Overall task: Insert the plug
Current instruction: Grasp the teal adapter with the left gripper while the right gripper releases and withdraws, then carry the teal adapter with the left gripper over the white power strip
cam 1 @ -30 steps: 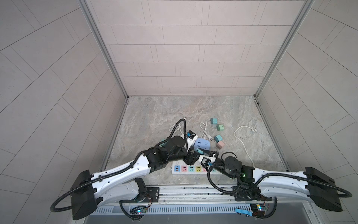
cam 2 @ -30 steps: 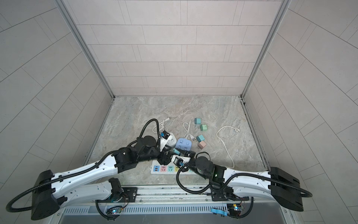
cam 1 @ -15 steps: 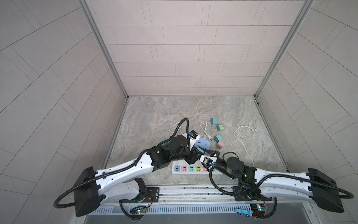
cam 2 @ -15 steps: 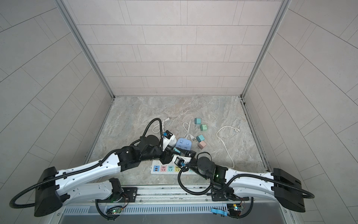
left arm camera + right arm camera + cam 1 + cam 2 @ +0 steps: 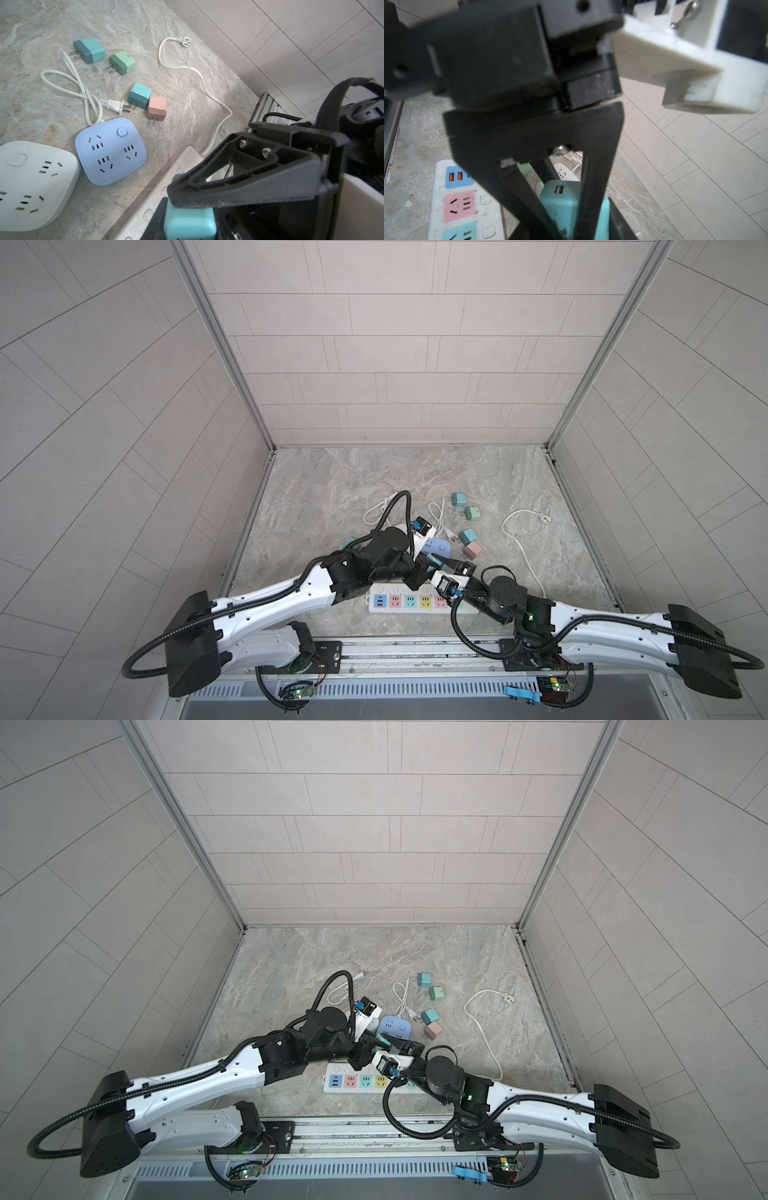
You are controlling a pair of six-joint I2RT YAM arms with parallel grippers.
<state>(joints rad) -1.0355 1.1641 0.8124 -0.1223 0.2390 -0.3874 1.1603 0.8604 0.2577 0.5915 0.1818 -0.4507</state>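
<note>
This is looking like a robot lab booth. Tiled walls (image 5: 395, 344) are boxing in the counter (image 5: 332, 489); two arms (image 5: 270, 601) are sitting on a rail (image 5: 415, 650).

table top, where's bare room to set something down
Free: far strip of table between back wall and loose plugs; the left side along the side wall. Crowded: the middle, around blue socket box, power strip, left claw and right claw gripping a teal plug.
</note>
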